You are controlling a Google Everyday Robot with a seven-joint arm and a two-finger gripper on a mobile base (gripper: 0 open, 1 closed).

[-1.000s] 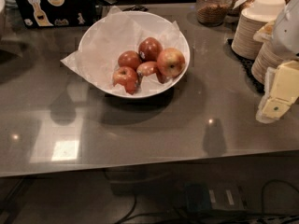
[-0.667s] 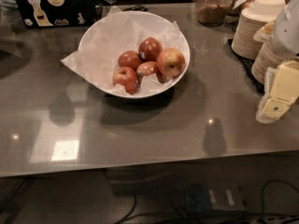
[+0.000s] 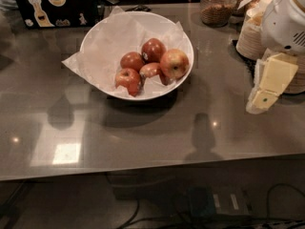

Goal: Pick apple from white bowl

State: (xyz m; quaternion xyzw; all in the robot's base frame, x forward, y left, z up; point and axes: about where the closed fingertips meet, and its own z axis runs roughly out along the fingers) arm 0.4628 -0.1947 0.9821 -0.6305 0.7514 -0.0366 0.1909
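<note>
Pincer hangs above the counter, well apart from the white bowl; it is fully open. The apple rests against the bowl's pincer-facing wall, probably easiest to reach.

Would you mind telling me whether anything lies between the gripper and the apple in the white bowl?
Nothing visible but the rim of the white bowl. The gripper hangs to its right; the apple sits on the pile's right side, nearest it.
</note>
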